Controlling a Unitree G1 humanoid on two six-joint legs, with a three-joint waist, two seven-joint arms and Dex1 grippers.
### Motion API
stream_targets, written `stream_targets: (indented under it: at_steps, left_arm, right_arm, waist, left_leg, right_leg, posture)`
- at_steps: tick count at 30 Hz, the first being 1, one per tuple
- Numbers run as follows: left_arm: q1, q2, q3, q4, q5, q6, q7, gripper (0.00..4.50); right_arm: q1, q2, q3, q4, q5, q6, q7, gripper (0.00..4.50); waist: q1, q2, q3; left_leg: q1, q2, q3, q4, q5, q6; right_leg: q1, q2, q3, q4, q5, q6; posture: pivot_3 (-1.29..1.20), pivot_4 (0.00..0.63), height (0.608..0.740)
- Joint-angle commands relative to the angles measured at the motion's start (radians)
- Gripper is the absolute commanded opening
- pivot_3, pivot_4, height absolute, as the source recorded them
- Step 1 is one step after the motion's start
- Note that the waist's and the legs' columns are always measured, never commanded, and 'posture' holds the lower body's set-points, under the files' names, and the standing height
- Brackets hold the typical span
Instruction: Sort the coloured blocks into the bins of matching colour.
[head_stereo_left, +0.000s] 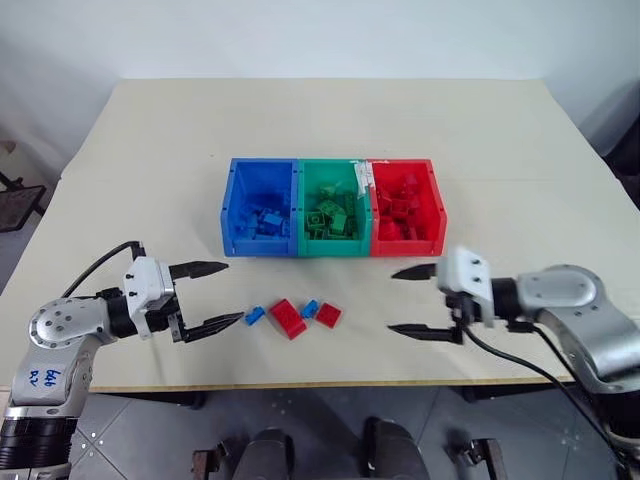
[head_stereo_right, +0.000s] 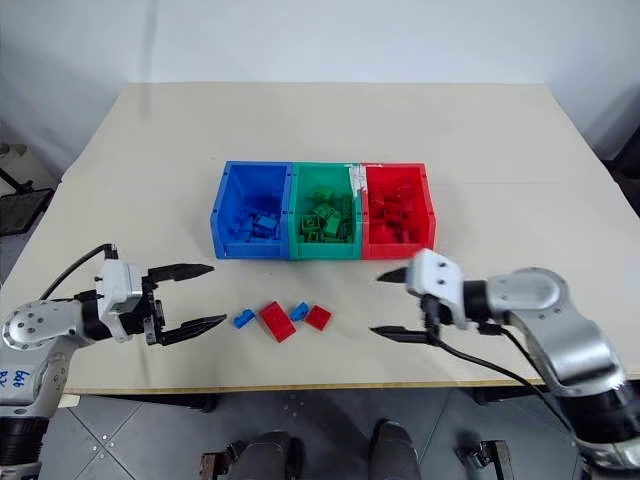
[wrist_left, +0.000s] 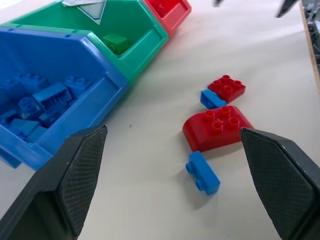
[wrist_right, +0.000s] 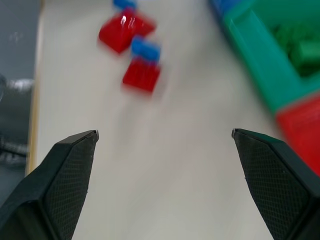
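Sorting is mostly done: the blue bin (head_stereo_left: 259, 210), green bin (head_stereo_left: 333, 208) and red bin (head_stereo_left: 407, 205) each already hold a heap of bricks of their own colour. Four bricks remain loose on the table (head_stereo_left: 150, 150), in a short row between the two claws and on the near side of the bins.

Left gripper (head_stereo_left: 214, 294): jaws spread wide, nothing between them, held just above the table and pointing toward the row. Nearest to its tips is a small blue brick (head_stereo_left: 255, 316); just beyond that lies the larger red brick (head_stereo_left: 287, 318) with a rounded edge, then a second small blue brick (head_stereo_left: 310, 309), which appears to touch the square red brick (head_stereo_left: 328, 315) at the far end of the row.

Right gripper (head_stereo_left: 410, 301): jaws also wide apart and empty, pointing across at the same row from the opposite side. The square red brick is the closest piece to it, with a clear stretch of table between. The red bin stands just beyond its upper finger.

Step in hand, by my reading: approach before a pick, neither claw committed yet.

Next move calls for: lowering one claw over a single brick. The bricks lie close together, so the fingers need to straddle one piece without nudging its neighbour. The end pieces look easiest: blue for the left claw, square red for the right.
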Motion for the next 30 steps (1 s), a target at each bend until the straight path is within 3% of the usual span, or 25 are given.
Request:
stream_targets:
  at_steps: [1,9,18,23,30]
  left_arm:
    - [0.021,0.004,0.016,-0.031,-0.002,-0.008,0.003,4.50]
    - [0.057,0.009,0.006,-0.090,-0.021,0.010,-0.012,4.50]
    - [0.090,0.001,-0.002,-0.132,-0.033,0.021,-0.038,4.50]
    - [0.079,-0.048,0.005,-0.147,-0.044,0.038,0.032,4.50]
    - [0.034,-0.203,-0.018,-0.277,-0.054,0.119,0.264,4.50]
  right_arm:
    - [-0.108,0.097,0.163,-0.004,-0.054,0.192,-0.103,4.47]
    - [-0.197,0.195,0.315,0.084,-0.130,0.274,-0.160,4.47]
    - [-0.192,0.151,0.311,0.057,-0.153,0.252,-0.123,1.47]
    - [-0.196,0.118,0.216,0.081,-0.128,0.184,-0.092,1.40]
    - [-0.298,0.078,-0.099,0.353,-0.091,0.039,-0.146,1.40]
  waist:
    - [0.000,0.000,0.000]
    - [0.003,0.000,0.000]
    - [0.001,0.000,0.000]
    - [0.001,0.000,0.000]
    - [0.003,0.000,0.000]
  left_leg:
    - [-0.001,0.000,0.000,0.000,0.000,0.000]
    - [-0.003,-0.002,-0.003,0.000,0.000,0.000]
    - [-0.002,-0.001,-0.002,0.000,0.000,0.000]
    - [-0.002,-0.001,-0.002,0.000,0.000,0.000]
    - [-0.003,-0.001,-0.002,0.002,0.000,0.000]
  right_leg:
    - [-0.001,0.000,0.000,0.000,0.000,0.000]
    - [-0.001,-0.001,-0.002,0.000,0.000,0.000]
    - [-0.001,0.000,-0.003,0.001,0.000,0.000]
    - [-0.001,0.000,-0.003,0.000,0.000,0.000]
    - [0.000,-0.001,-0.003,0.000,0.001,0.000]
  posture:
    - [0.00,0.150,0.740]
    - [0.00,0.150,0.740]
    - [0.00,0.150,0.740]
    - [0.00,0.150,0.740]
    - [0.00,0.150,0.740]
